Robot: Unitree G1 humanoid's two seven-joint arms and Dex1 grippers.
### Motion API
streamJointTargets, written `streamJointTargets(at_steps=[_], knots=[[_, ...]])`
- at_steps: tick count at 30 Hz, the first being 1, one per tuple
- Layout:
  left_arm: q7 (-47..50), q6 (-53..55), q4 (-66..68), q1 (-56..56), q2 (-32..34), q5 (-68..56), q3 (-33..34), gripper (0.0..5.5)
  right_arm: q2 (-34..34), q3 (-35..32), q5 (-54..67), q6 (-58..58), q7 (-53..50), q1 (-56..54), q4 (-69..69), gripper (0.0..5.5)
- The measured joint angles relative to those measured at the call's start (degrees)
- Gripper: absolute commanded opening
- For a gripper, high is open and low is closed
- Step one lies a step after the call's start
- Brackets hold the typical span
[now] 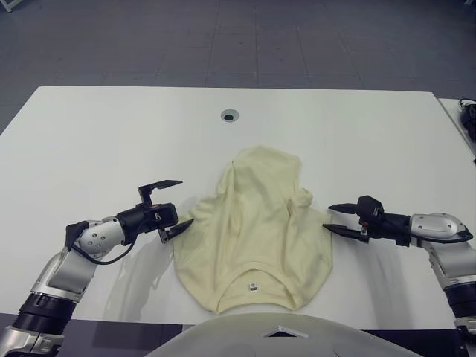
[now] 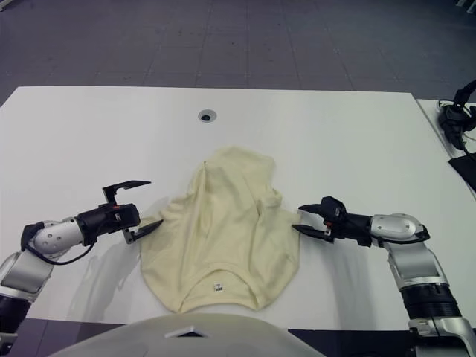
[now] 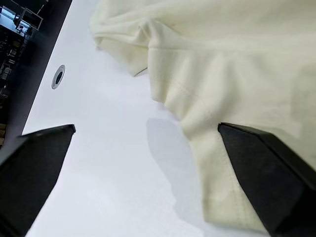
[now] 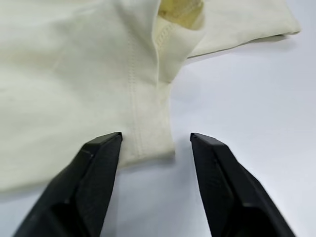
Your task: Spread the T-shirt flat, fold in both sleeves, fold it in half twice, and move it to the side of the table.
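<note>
Meanwhile, your pale yellow cotton T-shirt lay rumpled by the middle of the white desk's near edge, collar toward that edge. Your left gripper stood released, fingers spread, just beside the shirt's left side. Your right gripper, likewise released, faced a stitched hem on its right side. A round cable hole sat toward the far edge.

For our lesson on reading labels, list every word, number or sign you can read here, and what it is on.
Nothing is readable.
Neck label on the T-shirt: dark print, too small to read.
White mark on the left hand: too small to read.
</note>
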Motion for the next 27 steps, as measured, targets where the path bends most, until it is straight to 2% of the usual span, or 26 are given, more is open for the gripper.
streamJointTargets(at_steps=[12,20,27], knots=[[1.0,-1.6,-0.3,1.0,0.2,1.1,0.1,5.40,0.4,0.4,0.0,-1.3,-0.2,0.4,0.1,0.06],[2.2,-3.6,0.6,1.8,0.8,2.2,-0.1,5.40,-0.1,-1.4,0.7,-1.4,-0.5,3.8,-2.2,0.01],[5.5,-5.3,0.6,5.2,3.3,3.5,2.2,5.40,-3.9,-8.8,4.5,-0.4,2.0,13.8,-7.0,0.01]])
